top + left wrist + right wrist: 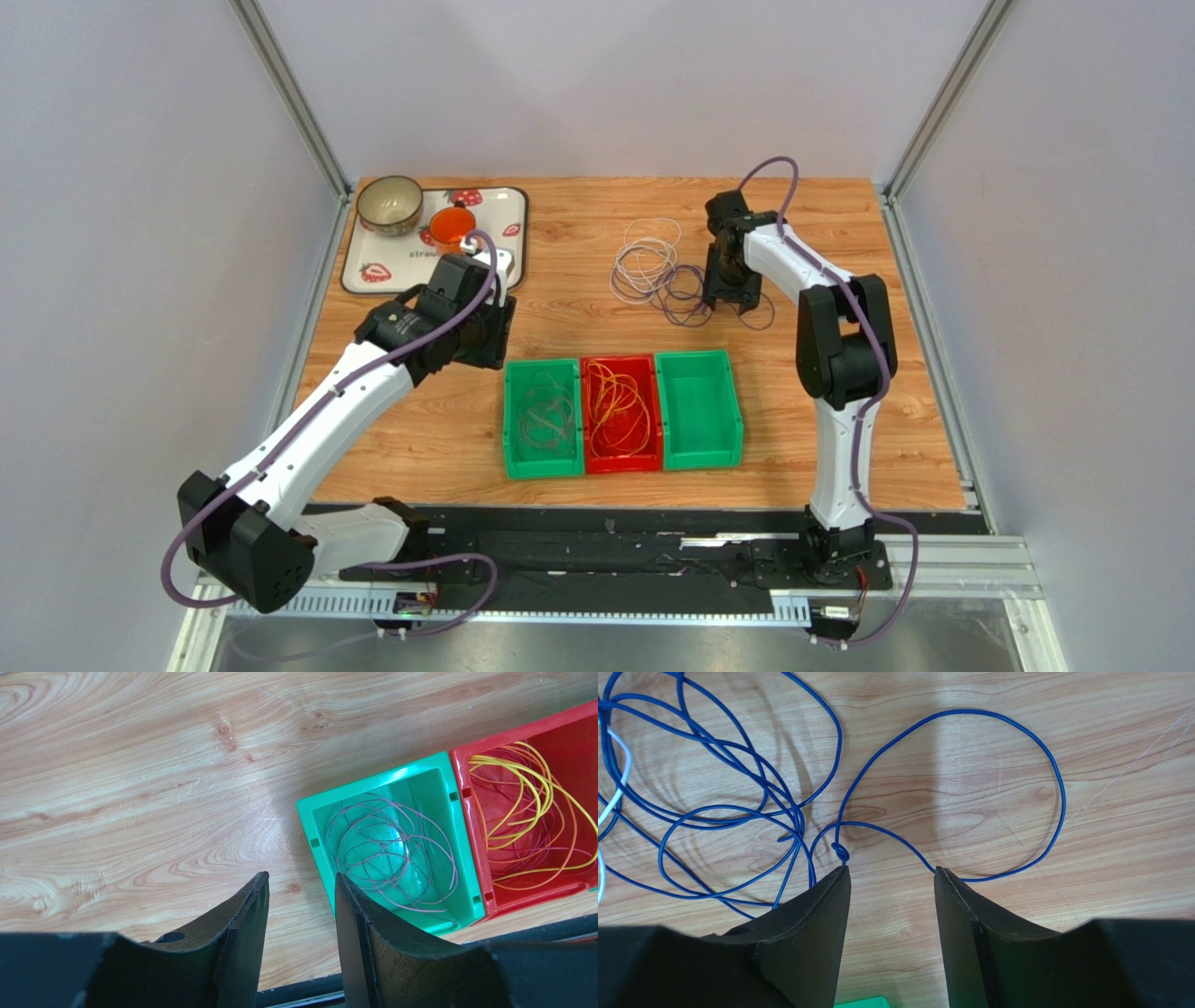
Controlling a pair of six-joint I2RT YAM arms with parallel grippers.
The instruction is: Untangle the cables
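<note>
The right gripper, jaws spread, points at the blue cables lying just beyond its tips.

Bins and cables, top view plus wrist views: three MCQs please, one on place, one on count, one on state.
1. Where do the yellow-orange cables lie?
A. left green bin
B. right green bin
C. red bin

2. How many bins stand in the row?
A. two
B. three
C. four

3. The right gripper is:
A. open, with the blue cable at its fingertips
B. shut on the blue cable
C. shut on a white cable

Answers:
1 C: the yellow-orange loops sit in the red middle bin.
2 B: green, red and green stand side by side.
3 A: the right wrist view shows a clear gap between the fingers, with nothing clamped.
</note>
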